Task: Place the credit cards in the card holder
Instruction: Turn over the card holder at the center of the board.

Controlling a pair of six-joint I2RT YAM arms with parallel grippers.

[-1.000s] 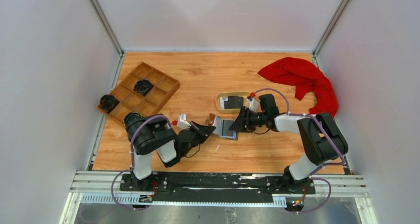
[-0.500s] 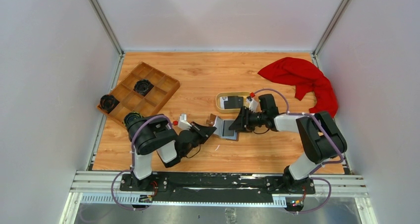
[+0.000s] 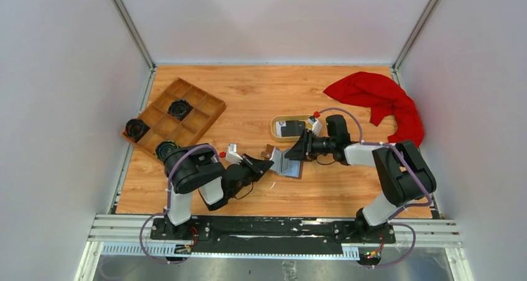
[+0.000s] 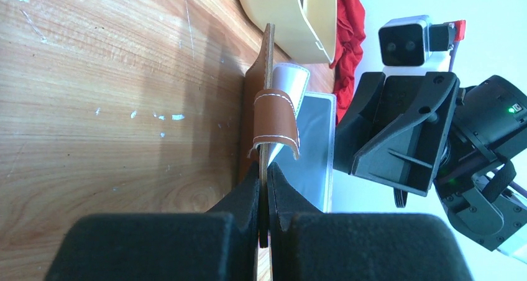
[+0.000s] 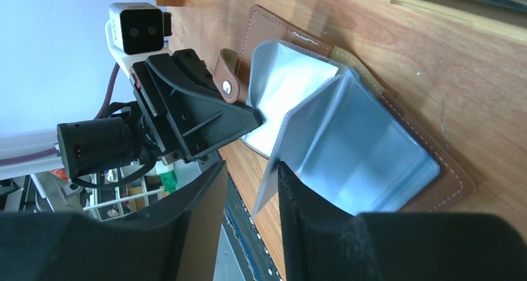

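Observation:
The brown card holder [image 3: 287, 163] lies open on the table, grey pockets up. My left gripper [image 3: 267, 163] is shut on the edge of its brown cover [image 4: 268, 69], beside the strap [image 4: 274, 116]. My right gripper [image 3: 298, 152] is open at the holder's right side. In the right wrist view [image 5: 252, 200] a raised grey pocket leaf [image 5: 311, 132] leans against one finger [image 5: 298, 200]. A black credit card [image 3: 294, 127] and a whitish one [image 3: 282, 130] lie in the oval tan dish [image 3: 275, 120] just behind the holder.
A wooden compartment tray [image 3: 200, 116] stands at the back left with a black round part [image 3: 180, 109] in it and another [image 3: 135, 129] at its left end. A red cloth [image 3: 384, 101] lies at the back right.
My right gripper has moved a little left and up, and a grey pocket leaf of the holder now stands raised. My left gripper keeps its hold on the cover.

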